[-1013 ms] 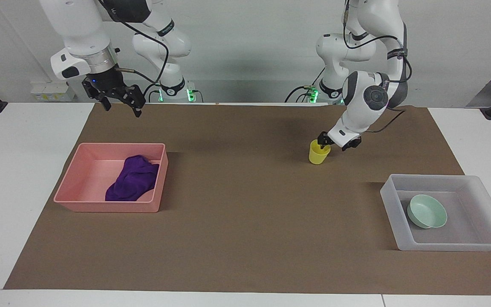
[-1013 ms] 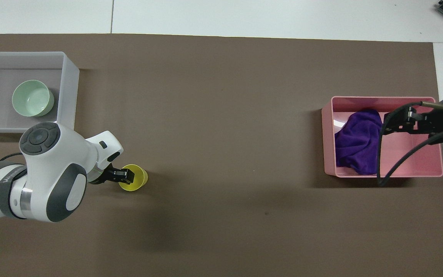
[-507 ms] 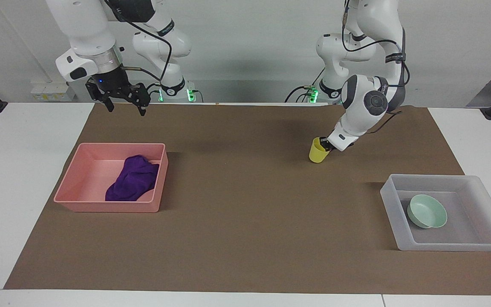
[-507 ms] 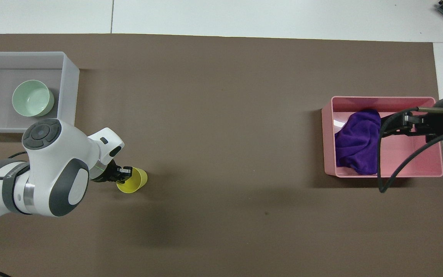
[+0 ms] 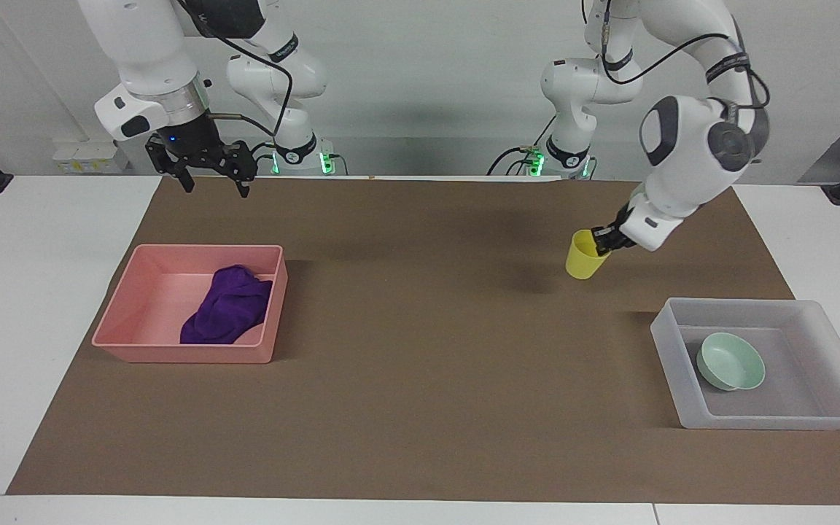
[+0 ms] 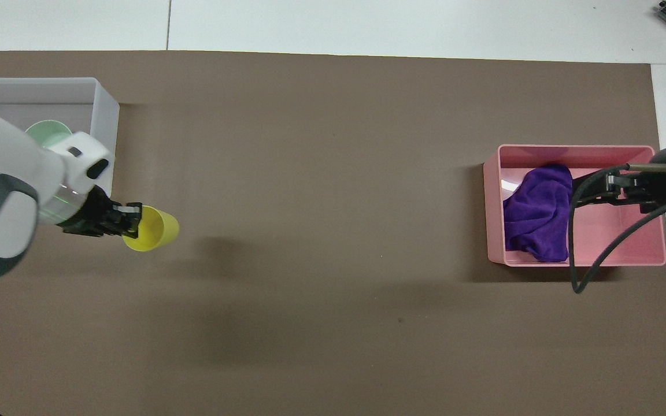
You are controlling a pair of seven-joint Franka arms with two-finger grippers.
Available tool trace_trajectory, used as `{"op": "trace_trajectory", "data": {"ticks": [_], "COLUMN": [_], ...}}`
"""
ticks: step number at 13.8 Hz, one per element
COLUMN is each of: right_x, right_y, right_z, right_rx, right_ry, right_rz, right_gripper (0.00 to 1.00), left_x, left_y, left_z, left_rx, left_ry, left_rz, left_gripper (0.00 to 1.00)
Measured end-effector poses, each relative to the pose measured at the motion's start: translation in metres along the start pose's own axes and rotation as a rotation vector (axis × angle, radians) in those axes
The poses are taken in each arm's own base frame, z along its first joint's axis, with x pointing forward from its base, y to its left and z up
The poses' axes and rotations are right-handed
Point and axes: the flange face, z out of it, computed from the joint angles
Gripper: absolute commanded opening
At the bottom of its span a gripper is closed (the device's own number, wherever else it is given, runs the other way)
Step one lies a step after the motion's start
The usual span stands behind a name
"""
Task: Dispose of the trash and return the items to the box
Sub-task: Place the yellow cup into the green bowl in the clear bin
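Lifted the yellow cup (image 5: 585, 257) off the counter (image 5: 420, 408) since a second ago; my left pincer (image 5: 604, 242) pinches its rim, tilted, over the mat near the translucent box (image 5: 664, 343). Gotta clear the wall, miss the mint bowl (image 5: 730, 361). Right pincer (image 5: 210, 177) waits, spread, up above the mat.

Facing view: high, across the table (image 5: 420, 510), looking at both arm bases. Overhead view: high above the robots' end, looking steeply down. Shared: most of the brown mat (image 6: 333, 173), each pincer hanging over it, half-turned.
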Motion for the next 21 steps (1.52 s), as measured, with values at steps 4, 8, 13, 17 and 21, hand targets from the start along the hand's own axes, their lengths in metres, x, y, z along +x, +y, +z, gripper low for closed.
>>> {"op": "trace_trajectory", "data": {"ticks": [4,8,13,17,21], "right_x": [0.0,0.0,0.001,0.001,0.001], "right_y": [0.0,0.003,0.004,0.004,0.004], "right_z": [0.0,0.0,0.0,0.0,0.0], "right_rx": [0.0,0.0,0.0,0.0,0.0], "right_ry": [0.0,0.0,0.0,0.0,0.0], "right_rz": [-0.003,0.003,0.005,0.005,0.005], "right_gripper": [1.0,1.0,1.0,1.0,1.0], "left_x": [0.048,0.125,0.167,0.168,0.169], "left_y": [-0.119,-0.2,-0.197,-0.198,-0.191], "left_z": [-0.06,-0.018,0.04,0.039,0.029], "left_rx": [-0.037,-0.032,-0.021,-0.016,-0.017], "left_ry": [0.103,0.175,0.174,0.175,0.196], "left_rz": [-0.128,-0.181,-0.164,-0.165,-0.153], "left_gripper": [0.0,0.0,0.0,1.0,1.0]}}
